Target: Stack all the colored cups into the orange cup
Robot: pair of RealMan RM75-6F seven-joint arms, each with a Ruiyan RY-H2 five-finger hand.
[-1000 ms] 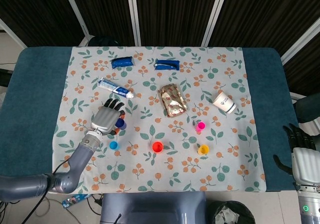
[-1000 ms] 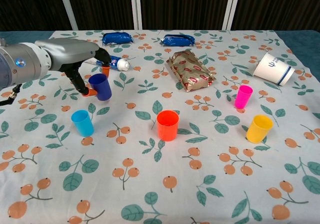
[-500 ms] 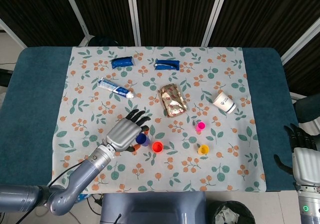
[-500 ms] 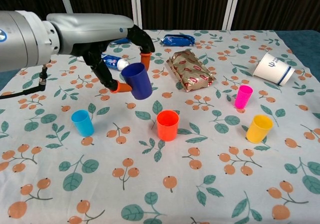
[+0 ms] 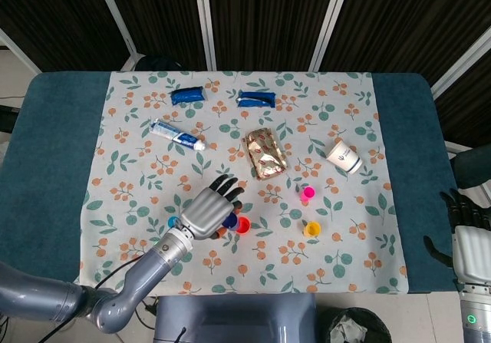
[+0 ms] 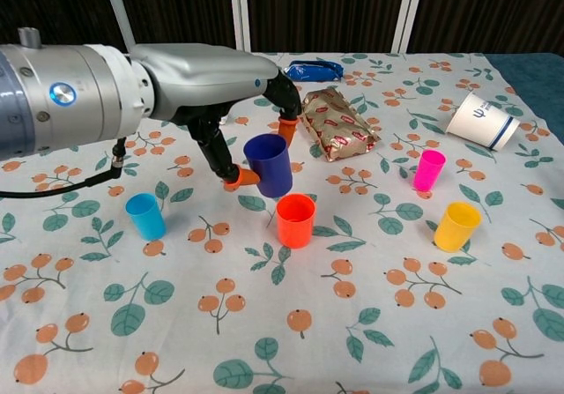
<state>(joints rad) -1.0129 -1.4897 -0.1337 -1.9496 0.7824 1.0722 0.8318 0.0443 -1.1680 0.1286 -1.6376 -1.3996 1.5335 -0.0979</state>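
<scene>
While the left hand [image 6: 242,121] pinches the dark blue cup [image 6: 269,164] upright in the air, the orange cup [image 6: 295,219] stands empty just below and right of it. Left of the hand sits the light blue cup [image 6: 145,216]; the pink cup [image 6: 428,169] and yellow cup [image 6: 457,226] stand well right. The right hand [image 5: 466,232] hangs off the table, fingers apart, holding nothing.

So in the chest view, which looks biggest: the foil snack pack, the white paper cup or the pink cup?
1. foil snack pack
2. white paper cup
3. pink cup
All sit at a similar depth, so the order looks reliable.
</scene>
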